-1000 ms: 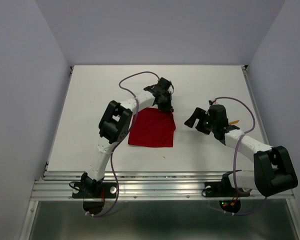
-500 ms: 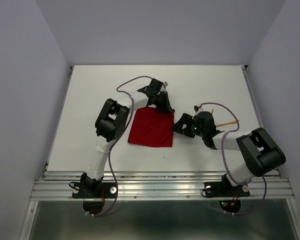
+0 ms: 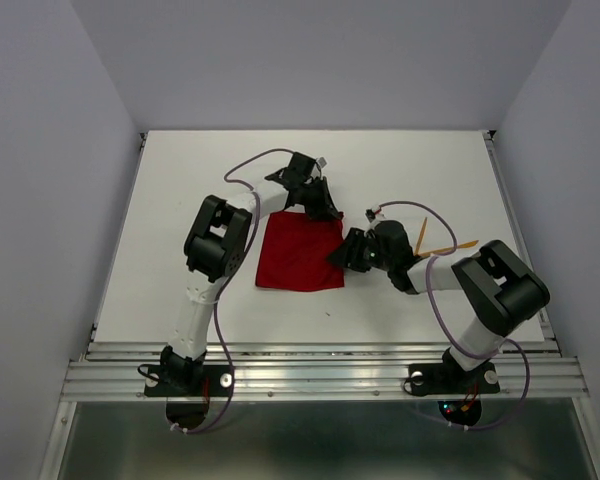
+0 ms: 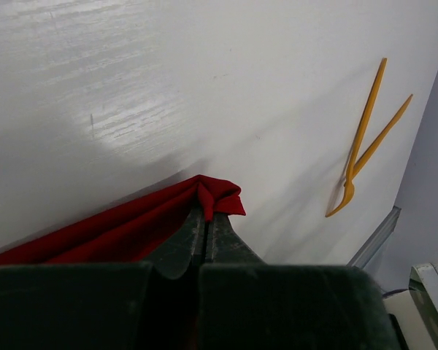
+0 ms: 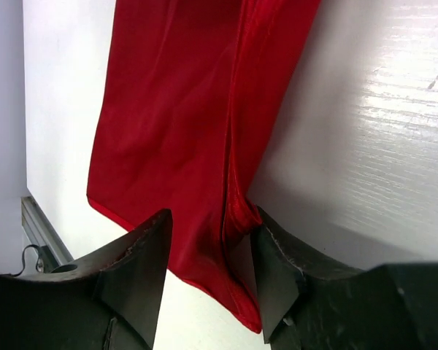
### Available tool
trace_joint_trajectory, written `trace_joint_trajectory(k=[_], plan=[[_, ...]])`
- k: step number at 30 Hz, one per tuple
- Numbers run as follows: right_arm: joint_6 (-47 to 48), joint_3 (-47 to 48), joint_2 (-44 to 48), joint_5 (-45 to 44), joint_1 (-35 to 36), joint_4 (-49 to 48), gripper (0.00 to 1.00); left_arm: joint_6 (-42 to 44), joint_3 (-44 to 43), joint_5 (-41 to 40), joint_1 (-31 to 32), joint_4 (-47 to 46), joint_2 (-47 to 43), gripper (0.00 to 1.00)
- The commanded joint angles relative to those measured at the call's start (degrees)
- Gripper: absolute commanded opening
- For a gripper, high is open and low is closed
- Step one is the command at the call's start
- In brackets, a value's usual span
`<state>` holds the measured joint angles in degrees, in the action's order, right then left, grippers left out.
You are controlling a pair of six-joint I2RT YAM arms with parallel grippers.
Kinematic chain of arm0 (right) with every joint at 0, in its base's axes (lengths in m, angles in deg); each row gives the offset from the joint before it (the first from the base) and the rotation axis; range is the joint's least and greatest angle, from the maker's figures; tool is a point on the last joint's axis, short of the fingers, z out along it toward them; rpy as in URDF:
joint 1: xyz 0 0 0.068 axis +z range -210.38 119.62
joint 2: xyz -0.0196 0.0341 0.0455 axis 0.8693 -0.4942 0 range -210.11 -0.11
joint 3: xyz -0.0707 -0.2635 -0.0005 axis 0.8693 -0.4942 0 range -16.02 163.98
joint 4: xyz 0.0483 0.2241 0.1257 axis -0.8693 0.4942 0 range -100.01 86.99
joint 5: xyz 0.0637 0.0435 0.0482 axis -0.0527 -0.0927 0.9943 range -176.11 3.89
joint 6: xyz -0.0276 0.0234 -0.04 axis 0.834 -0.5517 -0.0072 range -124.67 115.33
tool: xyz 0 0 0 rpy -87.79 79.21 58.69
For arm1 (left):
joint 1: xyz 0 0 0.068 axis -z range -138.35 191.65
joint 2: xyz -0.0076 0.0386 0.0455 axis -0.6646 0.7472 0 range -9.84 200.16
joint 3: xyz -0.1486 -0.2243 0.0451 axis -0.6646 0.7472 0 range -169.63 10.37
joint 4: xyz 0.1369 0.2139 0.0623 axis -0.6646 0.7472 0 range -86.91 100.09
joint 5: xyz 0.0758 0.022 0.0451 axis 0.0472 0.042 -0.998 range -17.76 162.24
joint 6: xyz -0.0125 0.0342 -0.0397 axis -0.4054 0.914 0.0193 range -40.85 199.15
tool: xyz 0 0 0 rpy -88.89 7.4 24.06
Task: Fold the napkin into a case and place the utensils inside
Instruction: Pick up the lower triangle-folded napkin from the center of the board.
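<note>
The red napkin lies flat on the white table. My left gripper is at its far right corner, shut on a pinch of the cloth. My right gripper is at the napkin's right edge, near the front corner. Its jaws stand apart astride the doubled edge, and the right finger touches the cloth. The two orange utensils lie crossed on the table behind the right arm. They also show in the left wrist view as thin orange utensils, one with a wider curved end.
The table's right rail runs just beyond the utensils. The right arm's gripper and wrist lie between the napkin and the utensils. Bare white table surrounds the napkin.
My right gripper has swung left from open table to the napkin's right edge, and its jaws have narrowed. The left gripper has shifted slightly left with the corner still pinched.
</note>
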<state>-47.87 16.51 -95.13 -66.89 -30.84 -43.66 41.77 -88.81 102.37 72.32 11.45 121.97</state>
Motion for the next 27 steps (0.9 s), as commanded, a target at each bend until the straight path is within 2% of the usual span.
trace_joint_trajectory(k=[1,3,8,12,13,16,21,25,27], plan=[[-1.8,0.7,-0.2,-3.8,1.4,-3.4,0.52,-1.2,1.2,0.8,-0.6,-3.3,-5.6,0.0],[-1.6,1.6,-0.6,-5.2,2.1,-2.9,0.49,-1.5,1.3,1.2,-0.6,-3.6,-5.6,0.0],[0.0,5.3,-2.0,-9.4,2.1,2.3,0.29,-2.7,2.8,1.5,-0.7,-5.5,-6.1,0.0],[0.6,6.8,-1.6,-12.4,2.6,5.1,0.2,-3.1,3.3,1.9,-0.7,-6.6,-6.1,0.0],[0.9,7.5,-1.6,-13.1,2.6,6.4,0.12,-3.3,3.6,1.9,-0.7,-7.0,-6.1,0.0],[2.8,9.3,-1.5,-15.7,2.6,11.7,0.01,-4.1,5.1,2.2,-0.7,-7.9,-6.4,0.0],[8.0,16.7,-1.3,-22.0,2.6,25.2,0.01,-5.9,7.9,2.9,-1.1,-13.1,-7.3,0.0],[14.4,23.5,-3.0,-25.4,3.7,39.7,0.01,-7.0,9.3,3.1,-1.5,-16.5,-7.5,0.0],[16.6,26.0,-3.2,-27.5,4.4,42.5,0.01,-7.9,9.8,3.2,-1.5,-18.5,-7.7,0.0]])
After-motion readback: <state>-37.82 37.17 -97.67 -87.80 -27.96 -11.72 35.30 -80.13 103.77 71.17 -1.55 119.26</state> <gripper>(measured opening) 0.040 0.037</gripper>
